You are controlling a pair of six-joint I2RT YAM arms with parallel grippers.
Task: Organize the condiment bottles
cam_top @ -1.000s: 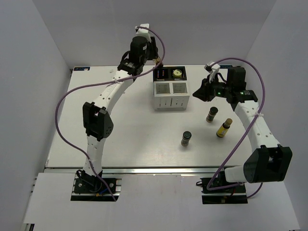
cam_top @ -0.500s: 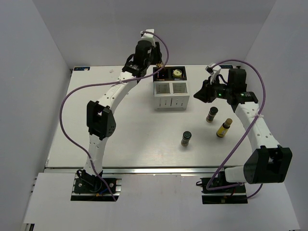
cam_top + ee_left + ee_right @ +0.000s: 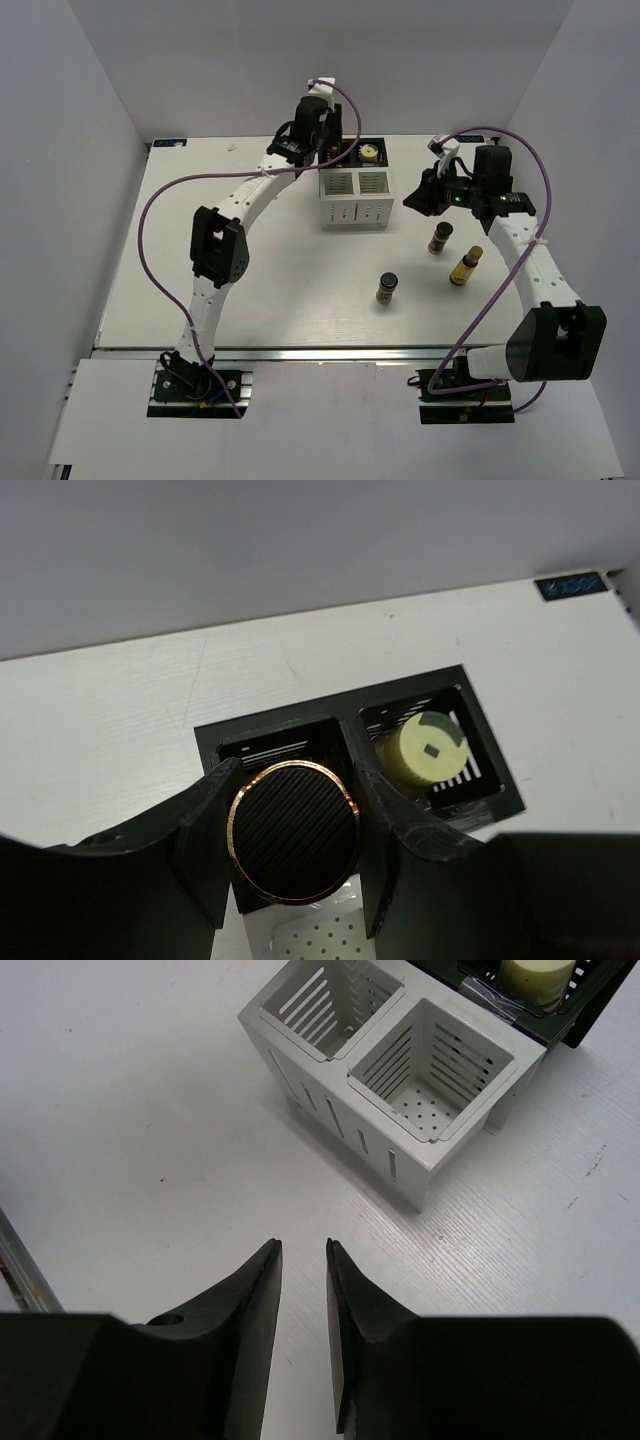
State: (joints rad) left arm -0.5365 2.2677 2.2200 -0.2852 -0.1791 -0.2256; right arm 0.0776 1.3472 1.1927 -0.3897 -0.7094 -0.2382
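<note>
While the left gripper (image 3: 297,828) is clenched on a bottle (image 3: 293,832) with a ribbed black cap and gold rim, its two fingers (image 3: 212,830) press against opposite sides of the cap. The bottle is over the left compartment of a black two-cell holder (image 3: 492,785) just behind the white rack (image 3: 355,200); how far down it sits cannot be told. In the holder's right compartment stands a cream-white bottle (image 3: 430,750). The right gripper (image 3: 302,1255) hangs over bare table (image 3: 250,290) just beside the white rack, its jaws parted by only a narrow slit, with nothing between them and touching nothing. Three more bottles are out on the table to the right of the rack: a brown bottle (image 3: 440,238), a bright yellow bottle (image 3: 465,266) near it, and a dark green bottle (image 3: 387,288) apart from both, nearer the arm bases.
</note>
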